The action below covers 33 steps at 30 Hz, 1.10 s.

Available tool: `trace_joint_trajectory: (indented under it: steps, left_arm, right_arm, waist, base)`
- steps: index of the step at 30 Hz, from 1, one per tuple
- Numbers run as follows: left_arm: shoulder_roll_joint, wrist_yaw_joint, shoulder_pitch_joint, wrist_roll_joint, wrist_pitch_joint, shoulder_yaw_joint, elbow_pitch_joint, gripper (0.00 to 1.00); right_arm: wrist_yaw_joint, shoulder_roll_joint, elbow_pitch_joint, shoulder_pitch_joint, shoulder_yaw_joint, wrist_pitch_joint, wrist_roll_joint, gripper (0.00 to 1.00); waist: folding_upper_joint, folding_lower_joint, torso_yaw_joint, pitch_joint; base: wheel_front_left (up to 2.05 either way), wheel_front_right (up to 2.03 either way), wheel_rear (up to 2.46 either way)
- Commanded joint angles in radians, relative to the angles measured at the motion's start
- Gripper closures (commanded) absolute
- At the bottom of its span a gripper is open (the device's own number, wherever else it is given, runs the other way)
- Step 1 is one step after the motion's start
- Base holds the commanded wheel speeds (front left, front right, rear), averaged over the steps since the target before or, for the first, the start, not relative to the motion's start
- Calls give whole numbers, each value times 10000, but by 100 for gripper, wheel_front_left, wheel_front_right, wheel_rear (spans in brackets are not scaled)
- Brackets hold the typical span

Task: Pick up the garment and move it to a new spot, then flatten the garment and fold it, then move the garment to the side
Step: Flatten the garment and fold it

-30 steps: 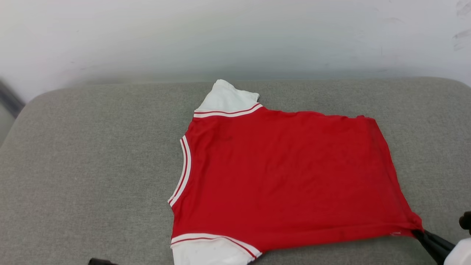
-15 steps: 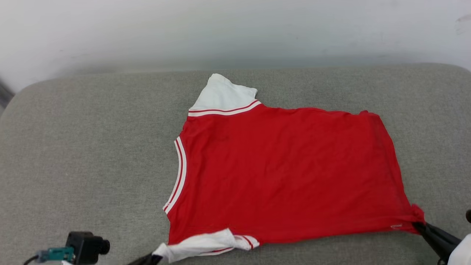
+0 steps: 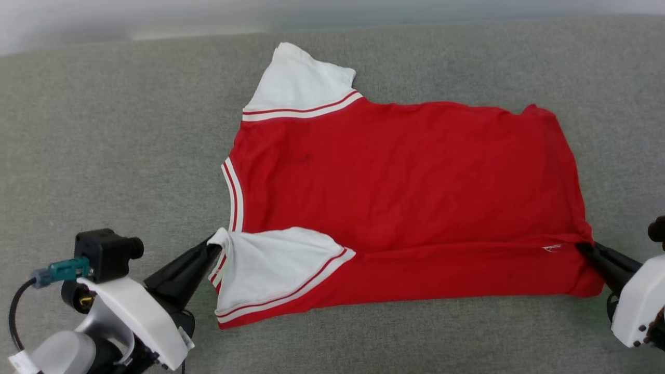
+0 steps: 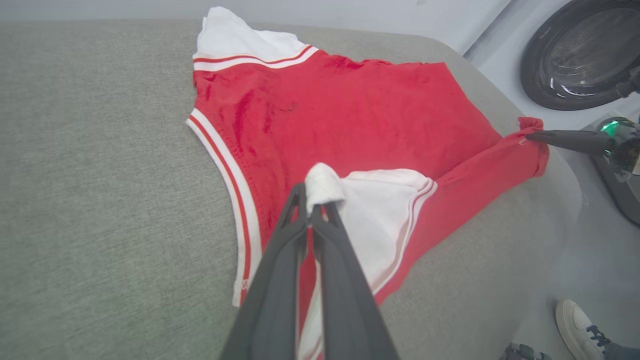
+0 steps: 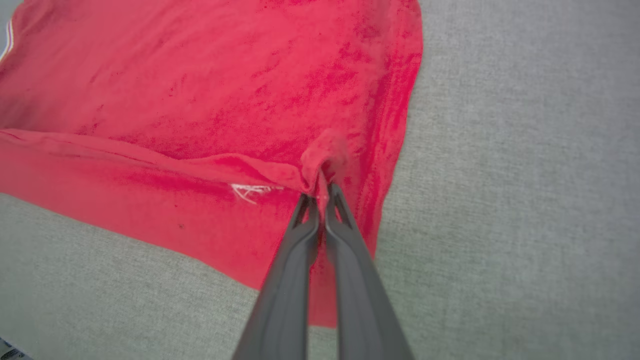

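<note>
We're in the fold step, by our read: the garment (image 3: pixel 405 182) lies spread on the grey padded surface (image 3: pixel 104 130), stretched btwn the two sets of jaws, w/ its near long edge already turned over onto the red body. L jaws are closed on the tip of the near white sleeve (image 3: pixel 270 265), which is flipped over and lies just ahead of them. The striped collar (image 3: pixel 232 192) runs off just beyond that pinch. R jaws are closed on the near hem corner (image 3: pixel 584 240), cloth bunched right at the tips, w/ the small white logo (image 3: pixel 552 248) just beside them. The far sleeve (image 3: pixel 296 78) lies flat, well beyond the L jaws. Flattening looks done, more or less; the move to the side isn't. Next move, we think, calls for both arms to let go of the pinched edge together. Uneven pull would prob. skew the crease or drag the whole shirt.
</note>
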Motion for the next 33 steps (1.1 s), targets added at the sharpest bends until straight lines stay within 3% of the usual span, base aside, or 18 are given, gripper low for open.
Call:
trace_joint_trajectory:
  steps: [1,14,15,16,17,24,31,33]
  left_arm:
    - [-115,-40,-369,42,-67,-16,253,100]
    - [-706,-170,-2012,404,-152,-964,2378,99]
    - [-748,-166,-2090,508,-251,-987,2572,19]
    - [-834,-165,-2123,545,-337,-1027,2787,0]
    - [-929,-165,-2124,565,-421,-1053,2996,0]
    - [-1345,343,-1664,450,-1010,-881,3689,0]
    - [-1257,1628,-787,331,-1054,-508,3312,0]
    - [-1250,1780,-625,203,-959,-453,3164,0]
  right_arm:
    - [-6,105,138,-334,102,116,-93,100]
    - [-6,562,1322,-1432,597,371,-831,100]
    - [-6,629,1434,-1445,605,378,-812,100]
    - [-6,671,1545,-1457,596,370,-840,78]
    - [-6,707,1632,-1451,600,348,-882,0]
    - [-4,849,1863,-1287,750,-94,-1344,0]
    - [-6,911,1748,-709,468,-10,-1828,0]
    - [-6,953,1738,-619,334,35,-1952,0]
  waist:
    - [0,-2,-53,489]
    - [0,-2,-19,931]
    - [0,-2,-20,901]
    - [0,-2,-25,847]
    - [0,-2,-30,781]
    - [0,-2,-100,33]
    - [0,-2,-113,-793]
    - [0,-2,-111,-878]
  base:
    - [0,0,0]
    - [0,0,0]
    - [0,0,0]
    - [0,0,0]
    - [0,0,0]
    - [0,0,0]
    - [0,0,0]
    - [0,0,0]
